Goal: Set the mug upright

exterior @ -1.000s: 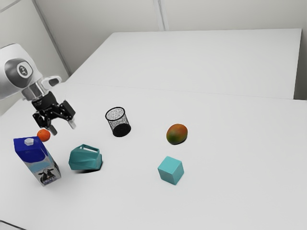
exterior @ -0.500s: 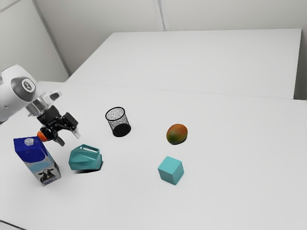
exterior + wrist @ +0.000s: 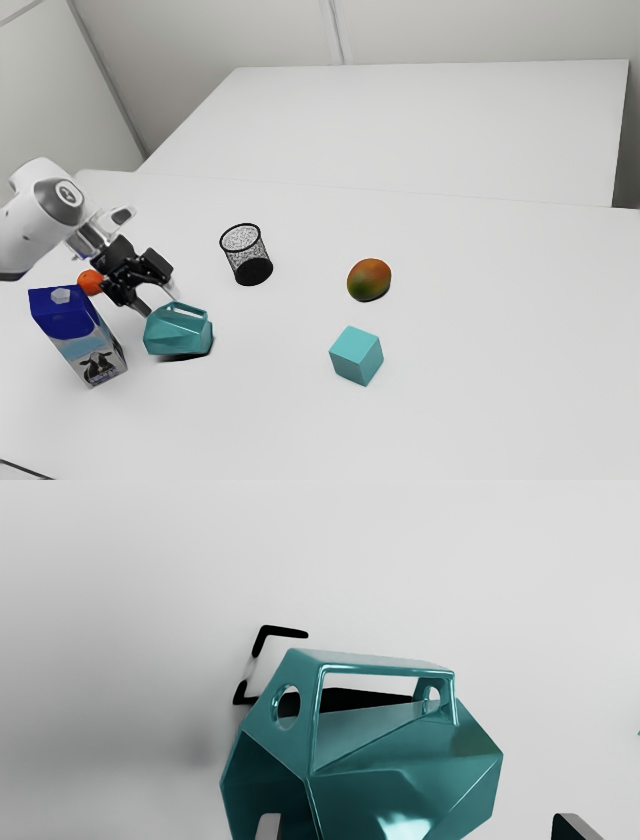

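Near the cow-pictured carton (image 3: 78, 337), the mug (image 3: 178, 332) lies sideways beneath the widely spread pincer (image 3: 159, 301).

Milk carton (image 3: 78, 336), orange (image 3: 90, 282), black mesh cup (image 3: 246, 255), mango (image 3: 369, 279), turquoise cube (image 3: 356, 355), white table (image 3: 480, 300)

No label, brand or number can be read. The milk carton (image 3: 85, 345) has printing near its base, too small to make out; the arm (image 3: 28, 222) bears 1 round badge (image 3: 69, 193), its sign illegible.
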`<act>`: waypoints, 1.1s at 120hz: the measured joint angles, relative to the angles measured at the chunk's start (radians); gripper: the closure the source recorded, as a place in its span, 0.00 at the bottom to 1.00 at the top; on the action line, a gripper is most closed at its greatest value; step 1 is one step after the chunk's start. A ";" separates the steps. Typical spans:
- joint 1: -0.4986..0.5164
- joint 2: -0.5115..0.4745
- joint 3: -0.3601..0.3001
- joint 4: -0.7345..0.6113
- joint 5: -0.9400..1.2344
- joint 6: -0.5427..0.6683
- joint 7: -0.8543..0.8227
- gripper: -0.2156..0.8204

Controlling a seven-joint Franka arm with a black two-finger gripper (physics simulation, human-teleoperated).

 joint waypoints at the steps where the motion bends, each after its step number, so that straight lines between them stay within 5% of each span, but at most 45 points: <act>1: 0.000 0.001 0.000 0.000 -0.001 0.001 0.001 0.22; 132: 0.016 0.044 0.000 -0.051 -0.120 0.044 0.131 0.23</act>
